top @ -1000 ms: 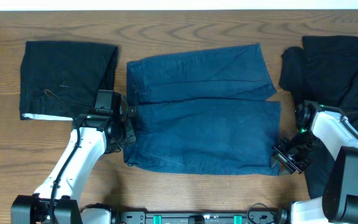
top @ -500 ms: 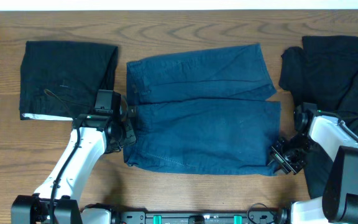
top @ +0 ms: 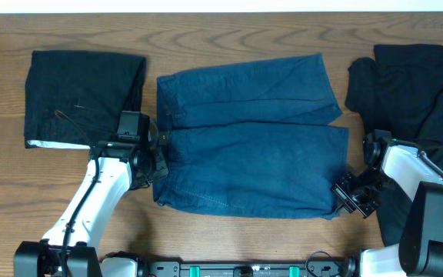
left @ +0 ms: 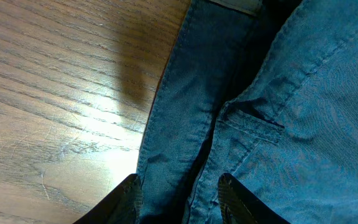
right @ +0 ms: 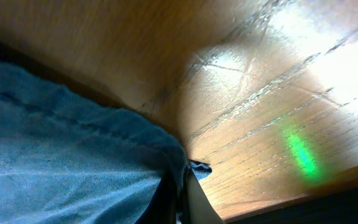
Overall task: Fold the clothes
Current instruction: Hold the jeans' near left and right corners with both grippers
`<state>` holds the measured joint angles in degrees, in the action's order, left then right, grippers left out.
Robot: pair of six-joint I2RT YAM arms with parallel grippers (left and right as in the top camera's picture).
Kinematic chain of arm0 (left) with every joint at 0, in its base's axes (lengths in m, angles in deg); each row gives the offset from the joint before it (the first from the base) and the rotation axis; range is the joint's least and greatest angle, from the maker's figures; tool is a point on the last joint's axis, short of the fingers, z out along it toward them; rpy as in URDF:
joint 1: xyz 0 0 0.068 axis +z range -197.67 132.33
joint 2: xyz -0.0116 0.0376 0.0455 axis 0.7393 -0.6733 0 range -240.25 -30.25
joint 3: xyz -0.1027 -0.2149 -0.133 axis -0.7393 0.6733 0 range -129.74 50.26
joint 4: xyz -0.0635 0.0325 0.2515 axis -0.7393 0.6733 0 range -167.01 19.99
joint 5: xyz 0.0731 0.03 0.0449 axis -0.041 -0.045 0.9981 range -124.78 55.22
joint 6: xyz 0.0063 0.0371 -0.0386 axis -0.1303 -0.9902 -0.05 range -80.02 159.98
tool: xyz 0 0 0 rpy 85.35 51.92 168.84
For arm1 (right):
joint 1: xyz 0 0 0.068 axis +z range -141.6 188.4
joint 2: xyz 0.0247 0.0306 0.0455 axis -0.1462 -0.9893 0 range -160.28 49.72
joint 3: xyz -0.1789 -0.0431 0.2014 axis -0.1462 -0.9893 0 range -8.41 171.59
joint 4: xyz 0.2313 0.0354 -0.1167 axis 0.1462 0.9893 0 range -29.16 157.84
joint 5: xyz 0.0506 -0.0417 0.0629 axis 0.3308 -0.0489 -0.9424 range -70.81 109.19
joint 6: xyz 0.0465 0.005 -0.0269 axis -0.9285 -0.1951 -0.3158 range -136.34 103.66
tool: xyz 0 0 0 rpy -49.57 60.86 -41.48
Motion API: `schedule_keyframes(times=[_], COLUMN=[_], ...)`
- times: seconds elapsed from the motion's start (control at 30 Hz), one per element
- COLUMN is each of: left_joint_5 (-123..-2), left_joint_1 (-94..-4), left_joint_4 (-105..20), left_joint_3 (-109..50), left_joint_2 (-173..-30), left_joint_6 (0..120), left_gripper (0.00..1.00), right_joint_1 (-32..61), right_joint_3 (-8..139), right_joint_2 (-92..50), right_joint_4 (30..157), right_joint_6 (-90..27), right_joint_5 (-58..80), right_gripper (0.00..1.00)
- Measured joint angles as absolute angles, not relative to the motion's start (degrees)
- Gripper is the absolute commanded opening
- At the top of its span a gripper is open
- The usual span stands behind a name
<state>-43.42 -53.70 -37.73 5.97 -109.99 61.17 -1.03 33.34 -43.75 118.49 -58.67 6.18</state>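
Right fingers (right: 194,205) pinch shorts (right: 73,168) corner, wrist view only

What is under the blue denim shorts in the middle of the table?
The wooden table shows around the shorts; anything directly beneath them is hidden by fabric.

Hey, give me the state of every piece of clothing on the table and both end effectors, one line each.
Blue shorts: spread flat on the table.
Left black garment: folded into a neat rectangle.
Right black garments: loose heap, unfolded.
Left end effector: fingers astride the shorts' left edge, grip unclear.
Right end effector: shut, pinching the shorts' lower right corner.
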Motion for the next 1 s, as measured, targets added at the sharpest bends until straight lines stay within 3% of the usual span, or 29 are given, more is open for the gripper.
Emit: schedule_keyframes(times=[0.43,1.0], left_joint_5=[-57.08,-51.53], left_joint_1=[-53.67,-53.67], left_joint_4=[-27.72,-26.05], left_joint_3=[5.99,8.22], left_joint_2=[-109.99,-109.99], left_joint_6=[61.21,73.21], left_gripper=[0.42,0.49], right_joint_1=[-1.03,-1.03], right_joint_3=[33.3,33.21], right_joint_2=[-43.75,-43.75], right_joint_4=[119.13,118.91], right_joint_6=[-57.99,-57.92], right_joint_5=[6.18,6.18], right_gripper=[0.01,0.02])
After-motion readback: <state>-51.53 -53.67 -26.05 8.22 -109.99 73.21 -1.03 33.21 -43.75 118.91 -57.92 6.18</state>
